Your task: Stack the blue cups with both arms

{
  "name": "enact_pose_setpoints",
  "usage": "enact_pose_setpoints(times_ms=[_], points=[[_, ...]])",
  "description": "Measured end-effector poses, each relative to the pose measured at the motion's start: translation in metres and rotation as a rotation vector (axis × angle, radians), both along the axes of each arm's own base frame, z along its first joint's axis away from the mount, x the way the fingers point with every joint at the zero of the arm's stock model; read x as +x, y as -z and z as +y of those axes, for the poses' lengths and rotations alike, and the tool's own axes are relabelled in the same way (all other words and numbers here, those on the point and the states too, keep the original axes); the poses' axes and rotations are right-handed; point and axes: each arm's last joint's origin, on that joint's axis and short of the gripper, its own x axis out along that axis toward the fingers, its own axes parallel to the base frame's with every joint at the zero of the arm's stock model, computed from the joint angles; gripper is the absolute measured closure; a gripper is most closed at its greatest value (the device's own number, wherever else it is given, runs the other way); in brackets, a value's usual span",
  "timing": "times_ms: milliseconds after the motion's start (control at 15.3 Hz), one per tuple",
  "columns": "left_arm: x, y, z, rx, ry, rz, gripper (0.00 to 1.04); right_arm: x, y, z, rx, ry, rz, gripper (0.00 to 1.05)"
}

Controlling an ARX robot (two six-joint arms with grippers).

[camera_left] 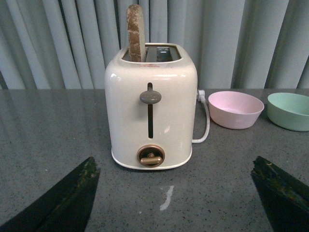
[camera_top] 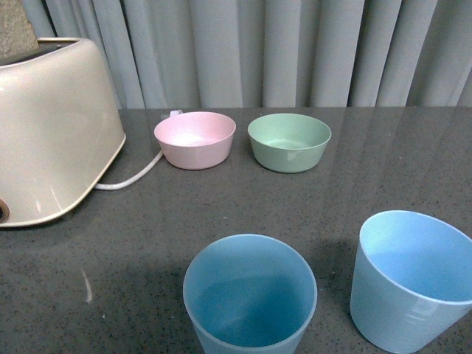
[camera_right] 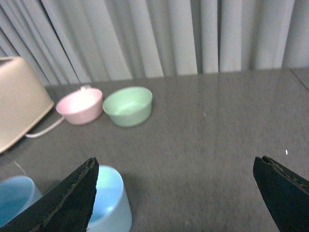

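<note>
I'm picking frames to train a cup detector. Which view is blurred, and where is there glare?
Front view: sharp; the matte table shows no reflection of the curtain at the back, and the toaster has a soft sheen. Left wrist view: sharp on the toaster, fingers dark and featureless. Right wrist view: soft all over, the cups smeared.
</note>
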Motion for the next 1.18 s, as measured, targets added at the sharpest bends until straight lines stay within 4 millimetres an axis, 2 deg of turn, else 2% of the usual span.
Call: enact_pose_setpoints(times_ms=[65, 196, 392, 523, 719, 915, 1112, 1177], points=[[0.000, 0.000, 0.000, 0.000, 0.000, 0.000, 0.05, 0.008, -0.021, 0.002, 0.000, -0.021, -0.041, 0.07], [0.000, 0.000, 0.000, 0.000, 0.000, 0.000, 0.07, 0.030, -0.048, 0.011, 0.009, -0.085, 0.021, 0.07], [0.000, 0.000, 0.000, 0.000, 0.000, 0.000, 0.07, 0.062, -0.059, 0.032, -0.014, -0.154, 0.200, 0.07], [0.000, 0.000, 0.000, 0.000, 0.000, 0.000, 0.07, 0.072, -0.049, 0.045, -0.053, -0.185, 0.299, 0.07], [0.000, 0.000, 0.000, 0.000, 0.000, 0.000, 0.07, 0.094, -0.014, 0.066, -0.123, -0.203, 0.443, 0.07], [0.000, 0.000, 0.000, 0.000, 0.000, 0.000, 0.07, 0.108, 0.011, 0.072, -0.169, -0.149, 0.521, 0.07], [0.000, 0.000, 0.000, 0.000, 0.000, 0.000, 0.07, 0.113, 0.023, 0.076, -0.171, -0.129, 0.575, 0.07], [0.000, 0.000, 0.000, 0.000, 0.000, 0.000, 0.07, 0.113, 0.027, 0.078, -0.167, -0.126, 0.600, 0.11]])
